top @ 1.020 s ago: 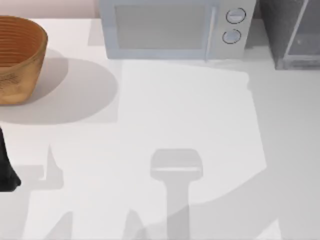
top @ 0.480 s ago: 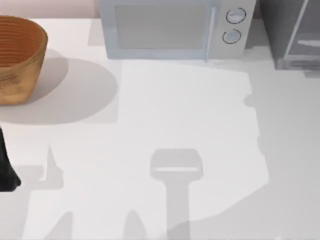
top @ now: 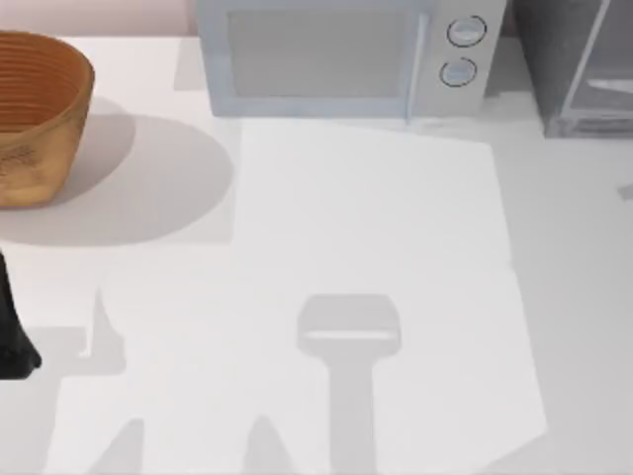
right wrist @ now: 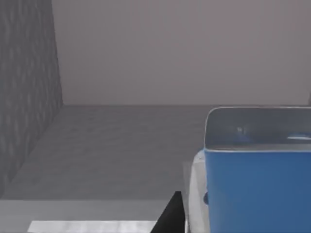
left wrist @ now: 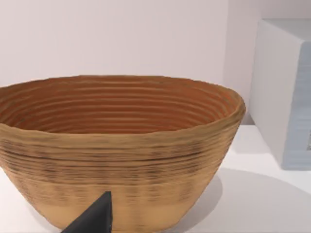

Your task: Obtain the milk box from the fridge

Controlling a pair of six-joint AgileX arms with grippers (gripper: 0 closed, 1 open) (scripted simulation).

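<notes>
Now the right gripper point(right wrist: 170, 216) is looking into the fridge point(right wrist: 29, 92) beside the milk box point(right wrist: 252, 184), finger state untellable, so I am judging a square, level approach safest.

Little of the robot's body is visible. The left gripper point(top: 12, 332) is a small, matte black, angular piece at the left edge of the top view. The left end effector point(left wrist: 95, 218) shows one dark charcoal, pointed wedge; the right end effector point(right wrist: 170, 216) shows a black, angular sliver.

Basket point(left wrist: 121, 141) ribbed woven; milk box point(right wrist: 257, 189) smooth.
</notes>
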